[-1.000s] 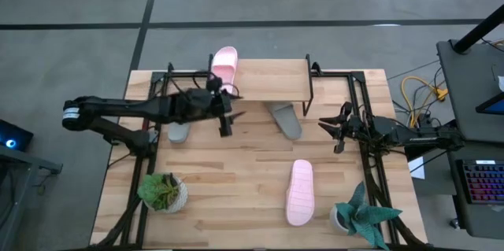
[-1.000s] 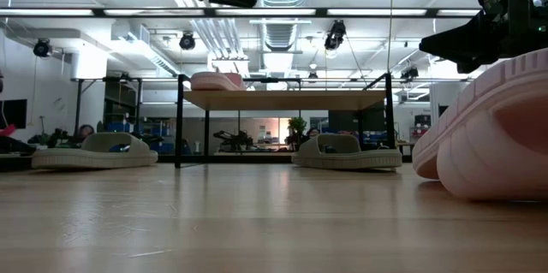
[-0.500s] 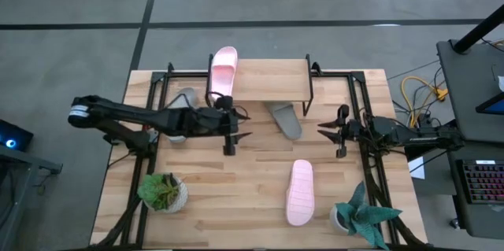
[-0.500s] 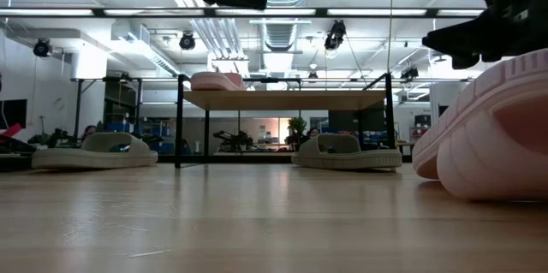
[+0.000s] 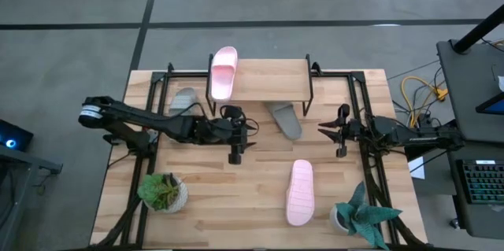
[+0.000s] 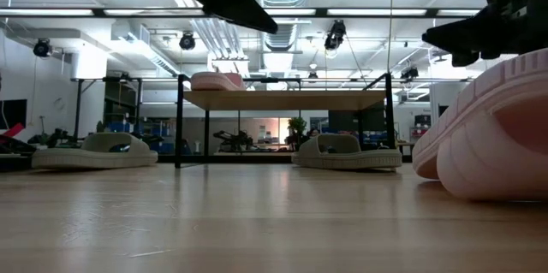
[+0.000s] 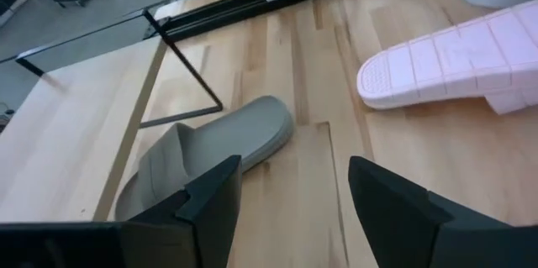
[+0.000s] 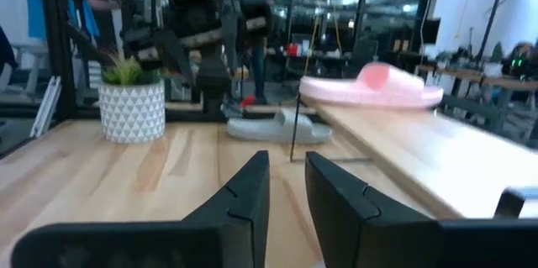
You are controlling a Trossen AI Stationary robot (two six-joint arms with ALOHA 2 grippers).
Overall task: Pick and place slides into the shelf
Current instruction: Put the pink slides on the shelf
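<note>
The shelf (image 5: 272, 82) stands at the table's far middle, and one pink slide (image 5: 224, 72) lies on its left end. A grey slide (image 5: 183, 100) lies on the table left of the shelf. A second grey slide (image 5: 285, 119) lies with one end under the shelf's right part. The other pink slide (image 5: 299, 192) lies sole up near the table's near right. My left gripper (image 5: 236, 147) hovers open over the table's middle, with the second grey slide (image 7: 202, 155) and the pink slide (image 7: 454, 62) ahead of it. My right gripper (image 5: 339, 131) waits above the table's right edge, open by a narrow gap.
A potted plant (image 5: 164, 192) stands at the near left and another (image 5: 358, 215) at the near right. Black frame rails (image 5: 366, 149) run along both sides of the table. Bare wood lies between the shelf and the near pink slide.
My left gripper has moved from beside the shelf's left end toward the table's near edge and right, out over the middle. The left grey slide now shows from under the arm. My right gripper has turned slightly at the wrist.
</note>
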